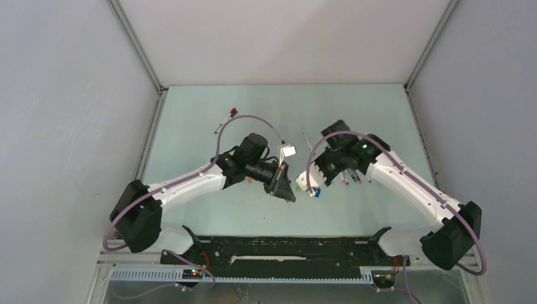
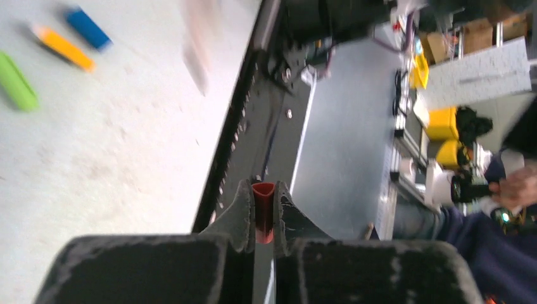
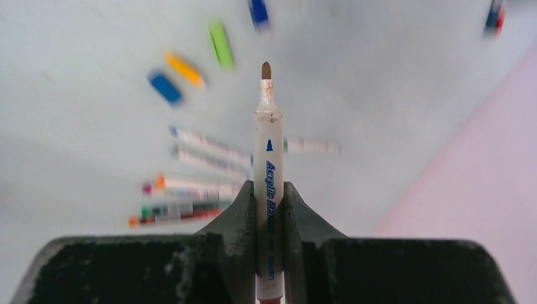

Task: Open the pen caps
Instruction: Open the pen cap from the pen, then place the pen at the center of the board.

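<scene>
My left gripper (image 2: 263, 190) is shut on a small red pen cap (image 2: 263, 212), which stands upright between the fingertips with its hollow end showing. My right gripper (image 3: 268, 190) is shut on the barrel of a white pen (image 3: 268, 139) whose bare brownish tip (image 3: 266, 69) points away from the wrist. From above, the two grippers (image 1: 286, 187) (image 1: 309, 182) hang close together over the middle of the table, a small gap between them. Loose caps lie on the table: blue (image 3: 164, 87), orange (image 3: 185, 69), green (image 3: 220, 43) and another blue (image 3: 258, 12).
Several white pens (image 3: 190, 190) lie side by side on the table under the right arm, visible from above (image 1: 351, 179). Two more pens lie together at the far left. A black rail (image 1: 285, 250) runs along the near table edge.
</scene>
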Controlling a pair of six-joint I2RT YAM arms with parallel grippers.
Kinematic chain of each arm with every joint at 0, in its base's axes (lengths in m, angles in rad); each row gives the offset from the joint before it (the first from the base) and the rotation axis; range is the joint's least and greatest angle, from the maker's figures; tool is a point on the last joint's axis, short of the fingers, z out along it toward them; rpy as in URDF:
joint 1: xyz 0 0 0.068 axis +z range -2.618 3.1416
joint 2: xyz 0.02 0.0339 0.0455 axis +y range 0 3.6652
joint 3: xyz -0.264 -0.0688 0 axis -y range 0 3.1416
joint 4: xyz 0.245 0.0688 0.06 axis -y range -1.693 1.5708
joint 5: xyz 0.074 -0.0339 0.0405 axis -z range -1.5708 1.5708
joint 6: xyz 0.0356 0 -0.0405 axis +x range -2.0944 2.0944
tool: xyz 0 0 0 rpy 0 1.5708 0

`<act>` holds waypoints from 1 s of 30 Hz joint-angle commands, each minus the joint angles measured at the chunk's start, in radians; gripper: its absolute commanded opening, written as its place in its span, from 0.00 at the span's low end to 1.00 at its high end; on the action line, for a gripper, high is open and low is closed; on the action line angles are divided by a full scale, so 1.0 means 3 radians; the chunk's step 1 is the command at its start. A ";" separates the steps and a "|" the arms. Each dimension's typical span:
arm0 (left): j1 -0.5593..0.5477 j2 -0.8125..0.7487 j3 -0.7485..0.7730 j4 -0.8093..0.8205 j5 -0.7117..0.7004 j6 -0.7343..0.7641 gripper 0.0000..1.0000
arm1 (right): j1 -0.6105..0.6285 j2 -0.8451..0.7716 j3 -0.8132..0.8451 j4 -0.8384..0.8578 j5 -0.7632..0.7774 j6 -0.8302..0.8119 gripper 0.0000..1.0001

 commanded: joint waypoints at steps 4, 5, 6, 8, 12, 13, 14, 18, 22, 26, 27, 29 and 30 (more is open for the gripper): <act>-0.0119 -0.0088 -0.0145 -0.0799 0.0340 0.0330 0.00 | -0.0668 -0.0095 0.0019 0.0206 0.0464 -0.0378 0.00; -0.0117 -0.0090 -0.0151 -0.0823 0.0343 0.0348 0.00 | -0.0694 -0.0098 0.0017 0.0211 0.0432 -0.0361 0.00; -0.0117 -0.0098 -0.0155 -0.0835 0.0344 0.0360 0.00 | -0.0722 -0.0095 0.0019 0.0211 0.0388 -0.0330 0.00; -0.0111 -0.0134 -0.0158 -0.0832 0.0267 0.0369 0.00 | -0.0814 -0.0079 0.0015 0.0238 0.0209 -0.0224 0.00; -0.0090 -0.0370 -0.0188 -0.0683 -0.0058 0.0338 0.01 | -0.1049 -0.0005 0.0013 0.0430 -0.0272 0.0457 0.00; -0.0085 -0.0467 -0.0204 -0.0625 -0.0183 0.0319 0.01 | -0.1089 0.0016 0.0007 0.0528 -0.0387 0.0730 0.00; -0.0081 -0.0565 -0.0231 -0.0570 -0.0369 0.0303 0.01 | -0.1129 0.0042 -0.0004 0.0665 -0.0481 0.1059 0.00; -0.0079 -0.0958 -0.0413 -0.0312 -0.1146 0.0224 0.01 | -0.1212 0.0219 -0.0049 0.1230 -0.0707 0.2504 0.00; -0.0072 -0.1311 -0.0675 0.0067 -0.1969 0.0061 0.01 | -0.1435 0.0517 -0.0066 0.1723 -0.0794 0.4059 0.00; -0.0073 -0.1629 -0.0991 0.0664 -0.2465 -0.0151 0.01 | -0.1717 0.0840 -0.0214 0.2233 -0.0886 0.5367 0.00; -0.0073 -0.1676 -0.1051 0.0745 -0.2552 -0.0175 0.02 | -0.1718 0.0885 -0.0253 0.2334 -0.0749 0.5597 0.00; -0.0072 -0.1745 -0.1113 0.0773 -0.2714 -0.0198 0.02 | -0.1690 0.0970 -0.0305 0.2525 -0.0488 0.5934 0.00; -0.0072 -0.1772 -0.1125 0.0754 -0.2752 -0.0192 0.02 | -0.1676 0.1012 -0.0310 0.2579 -0.0401 0.6048 0.00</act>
